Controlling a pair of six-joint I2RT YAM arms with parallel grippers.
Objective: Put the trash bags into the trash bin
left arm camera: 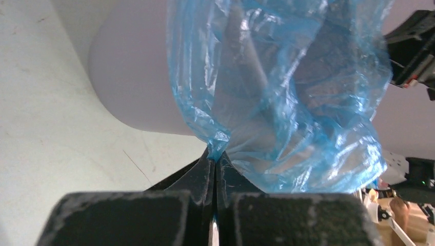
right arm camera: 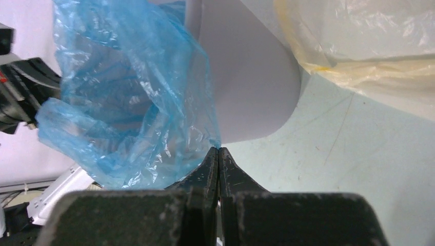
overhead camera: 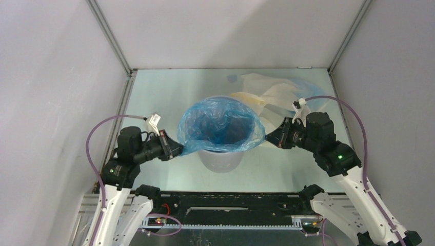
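The light grey trash bin point(overhead camera: 220, 160) stands upright at the table's middle. A bright blue trash bag point(overhead camera: 220, 123) hangs inside it, its mouth stretched open over the rim. My left gripper point(overhead camera: 179, 149) is shut on the bag's left edge point(left arm camera: 215, 146). My right gripper point(overhead camera: 268, 138) is shut on the bag's right edge point(right arm camera: 215, 138). The bin's wall shows in both wrist views point(left arm camera: 133, 72) point(right arm camera: 251, 87). Cream-yellow and pale blue trash bags point(overhead camera: 274, 95) lie behind the bin at the back right; they also show in the right wrist view point(right arm camera: 359, 46).
Grey enclosure walls point(overhead camera: 51, 102) close in the table on the left, back and right. A black rail point(overhead camera: 231, 202) with the arm bases runs along the near edge.
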